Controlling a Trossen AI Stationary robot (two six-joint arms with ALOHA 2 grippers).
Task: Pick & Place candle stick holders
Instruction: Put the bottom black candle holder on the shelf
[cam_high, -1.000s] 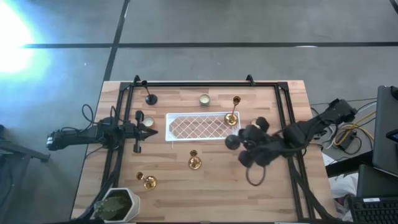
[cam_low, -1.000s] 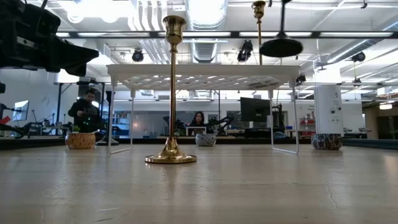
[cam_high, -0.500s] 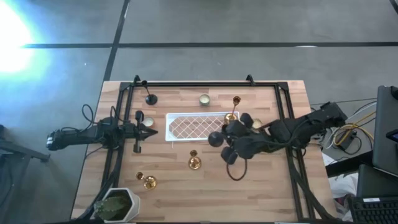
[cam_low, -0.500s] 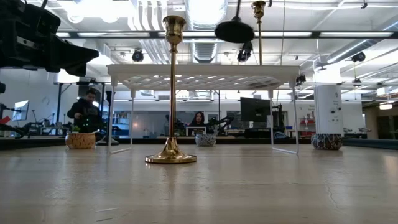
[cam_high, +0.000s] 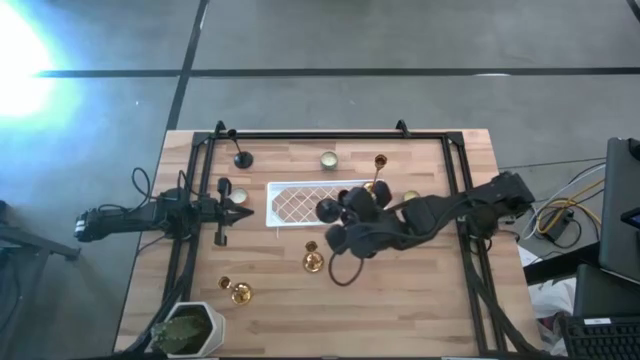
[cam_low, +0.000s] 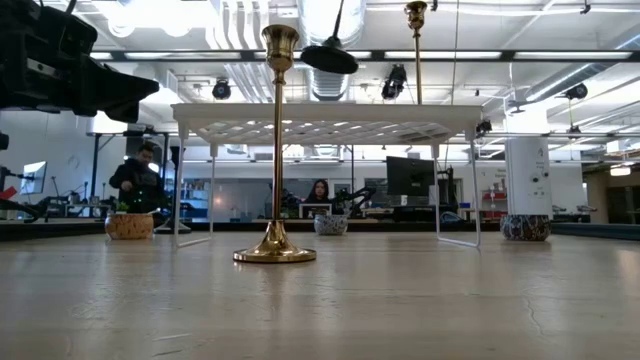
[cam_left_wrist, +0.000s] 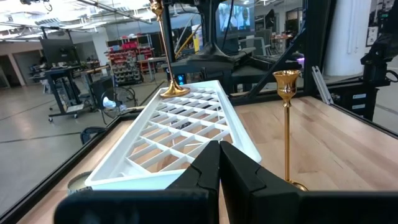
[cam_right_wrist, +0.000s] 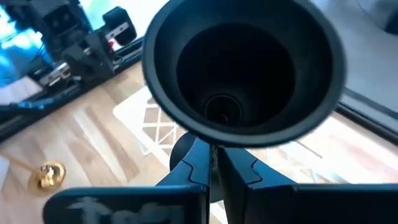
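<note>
My right gripper (cam_high: 345, 222) is shut on a black candle stick holder, above the right half of the white lattice tray (cam_high: 300, 205). The holder's round base shows in the high view (cam_high: 328, 211) and the low view (cam_low: 330, 58). One gold holder (cam_high: 373, 188) stands on the tray's right end. Two gold holders (cam_high: 313, 262) (cam_high: 240, 293) and a black holder (cam_high: 243, 158) stand on the table on their bases. My left gripper (cam_high: 244, 211) is shut and empty by the tray's left end. My right gripper pinches the black holder's slim stem (cam_right_wrist: 212, 152) between its two fingers, which reach in from the table's right side. The round base (cam_right_wrist: 242, 68) stands out wide beyond the fingertips. The holder is lifted clear above the tray, base lowest and slightly tilted.
Pale tealight candles (cam_high: 328, 159) (cam_high: 410, 198) lie on the table. A potted plant (cam_high: 190, 328) stands at the near left corner. Black frame rails (cam_high: 320, 135) run along the far, left and right sides. In the low view the tray (cam_low: 320, 120) stands on thin legs.
My right gripper has gone toward the table's left edge with the black holder, from beside the tray's right end to over the tray. The holder has risen a little and its base has tipped slightly. The left arm has kept still.
</note>
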